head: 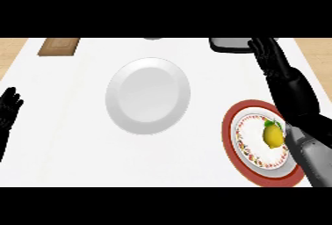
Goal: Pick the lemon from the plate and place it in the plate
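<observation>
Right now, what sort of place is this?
Probably a kitchen counter: a plain white round plate and a red-rimmed patterned plate holding a yellow lemon sit on a white counter top, with a brown wooden board at its far edge.

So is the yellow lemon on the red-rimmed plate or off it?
On it: the yellow lemon rests inside the red-rimmed plate, right of centre.
</observation>
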Robot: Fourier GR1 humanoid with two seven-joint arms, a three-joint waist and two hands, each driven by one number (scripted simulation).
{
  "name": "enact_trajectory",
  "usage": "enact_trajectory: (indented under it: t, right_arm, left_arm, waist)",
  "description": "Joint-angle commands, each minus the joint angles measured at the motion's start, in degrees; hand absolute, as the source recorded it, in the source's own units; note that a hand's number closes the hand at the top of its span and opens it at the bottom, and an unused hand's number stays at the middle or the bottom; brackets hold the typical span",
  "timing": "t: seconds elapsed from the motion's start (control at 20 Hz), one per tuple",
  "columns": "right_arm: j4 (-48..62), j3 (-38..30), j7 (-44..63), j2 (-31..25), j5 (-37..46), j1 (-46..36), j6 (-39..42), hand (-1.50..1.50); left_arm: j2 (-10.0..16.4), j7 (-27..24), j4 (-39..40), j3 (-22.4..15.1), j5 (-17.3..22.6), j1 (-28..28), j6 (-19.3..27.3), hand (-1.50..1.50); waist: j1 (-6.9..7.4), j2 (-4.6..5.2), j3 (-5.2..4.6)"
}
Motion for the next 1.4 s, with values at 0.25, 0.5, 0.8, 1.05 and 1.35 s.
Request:
enact_trajectory:
  t: [0.25, 0.5, 0.8, 1.05, 1.35]
  right_arm:
    - [19.6, 8.7, 3.5, 9.6, 12.4, -4.1, -6.1, 1.50]
    - [27.7, 9.3, 15.3, 2.9, 31.6, 3.0, -24.4, 1.50]
    - [29.0, 4.2, -4.8, 16.7, 26.2, 11.2, -39.9, -1.50]
    - [19.1, 4.9, 3.3, 12.8, 33.3, 10.4, -40.9, -1.50]
    - [13.9, 8.0, 30.8, 3.6, 48.9, 10.7, -32.8, -1.50]
  left_arm:
    - [-2.6, 6.7, -6.5, -3.9, 0.3, -15.2, -1.4, 0.00]
    - [-4.9, 6.8, -5.6, -5.3, 1.5, -14.0, -1.5, 0.00]
    - [-5.7, 13.3, -8.7, -6.3, 1.2, -14.6, -0.3, 0.00]
    - [-7.2, 12.1, -7.1, -5.9, -1.8, -15.9, -1.3, 0.00]
    - [-7.8, 11.9, -5.6, -5.8, -2.1, -16.0, -0.7, 0.00]
  waist:
    - [1.85, 1.02, 0.03]
    - [-0.38, 1.31, 0.01]
    - [1.12, 0.36, 0.16]
    - [0.69, 0.13, -0.06]
    - [-0.51, -0.27, -0.42]
